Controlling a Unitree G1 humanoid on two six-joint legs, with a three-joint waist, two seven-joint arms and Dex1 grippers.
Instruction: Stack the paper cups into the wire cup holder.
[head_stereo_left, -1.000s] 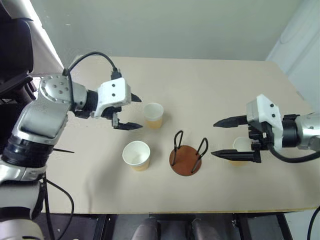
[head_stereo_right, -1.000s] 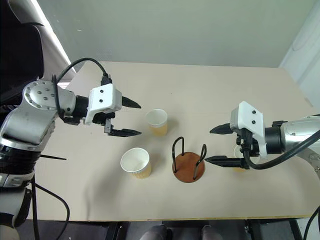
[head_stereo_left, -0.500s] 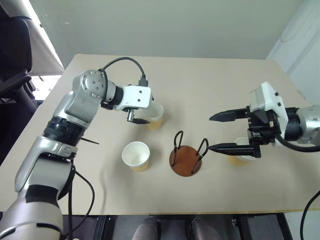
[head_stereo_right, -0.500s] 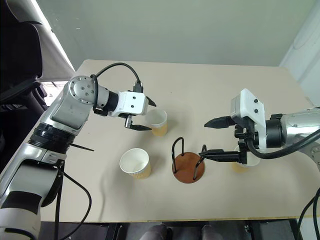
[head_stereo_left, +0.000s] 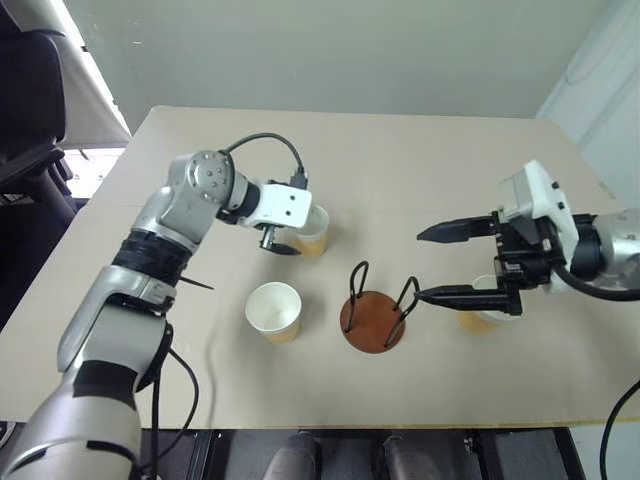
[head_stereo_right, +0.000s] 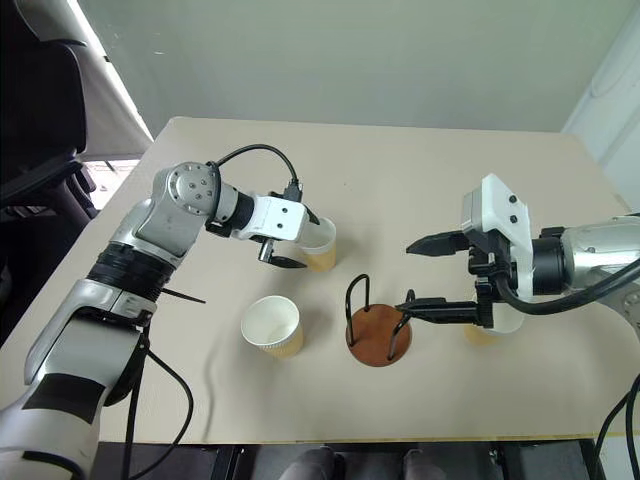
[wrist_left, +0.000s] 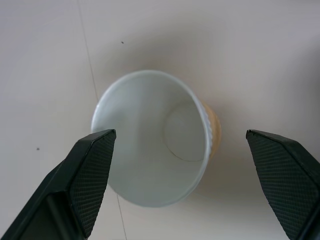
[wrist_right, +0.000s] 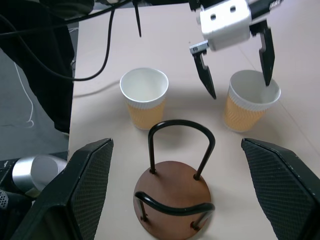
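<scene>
Paper cups (head_stereo_left: 273, 310) and wire cup holder (head_stereo_left: 372, 319) are set on a beige tabletop (head_stereo_left: 400, 170).
Left gripper (wrist_right: 235, 64) is spread wide astride a cup; right gripper (head_stereo_left: 432, 264) is spread, empty; a pale wall is seen behind.

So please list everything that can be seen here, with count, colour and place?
paper cups: three, pale yellow-tan with white inside, all upright on the table; one far left, one near left, one right of the holder.
wire cup holder: one, reddish-brown base, black loops, empty, table centre.
table: one, beige.
left tool: open, one finger on each side of the far cup.
right tool: open, above the right cup.
</scene>
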